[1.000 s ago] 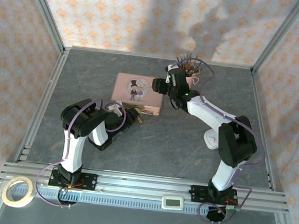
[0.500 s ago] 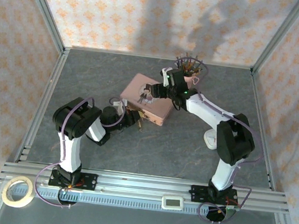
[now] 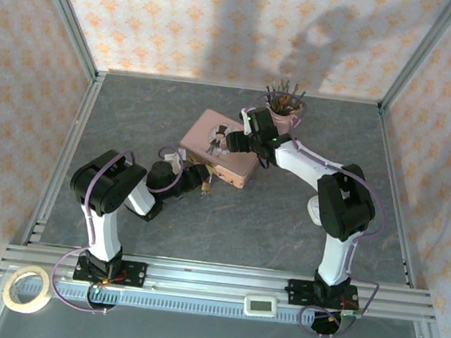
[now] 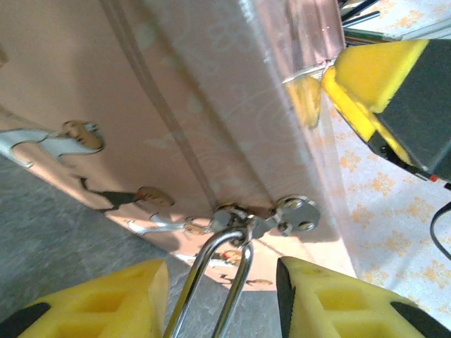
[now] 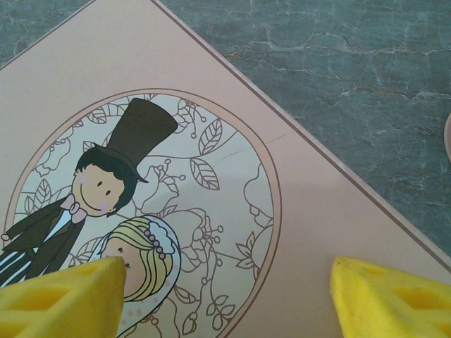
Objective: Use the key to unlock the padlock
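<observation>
One flat pink metal tin [image 3: 199,133] with a cartoon bride and groom on its lid lies shut and askew on the grey stone-patterned table [image 3: 275,232]. One tiny brass-gold padlock [image 4: 199,266] hangs at the tin's near side wall, its thin silver shackle hooked through the tin's small silver hasp [image 4: 296,213]. The lock's body is cut off at the bottom edge of the left wrist view. Two arms reach to the tin. The left gripper [image 4: 220,304] has its two yellow fingers spread on either side of the shackle, touching neither leg. The right gripper [image 5: 227,296] hovers over the lid with its two yellow fingers wide apart, the printed picture below the gap. Behind the tin stands one small pink pot [image 3: 284,110] holding a bunch of thin dark sticks, too fine to count. One roll of pale tape [image 3: 28,289] lies outside the near rail
</observation>
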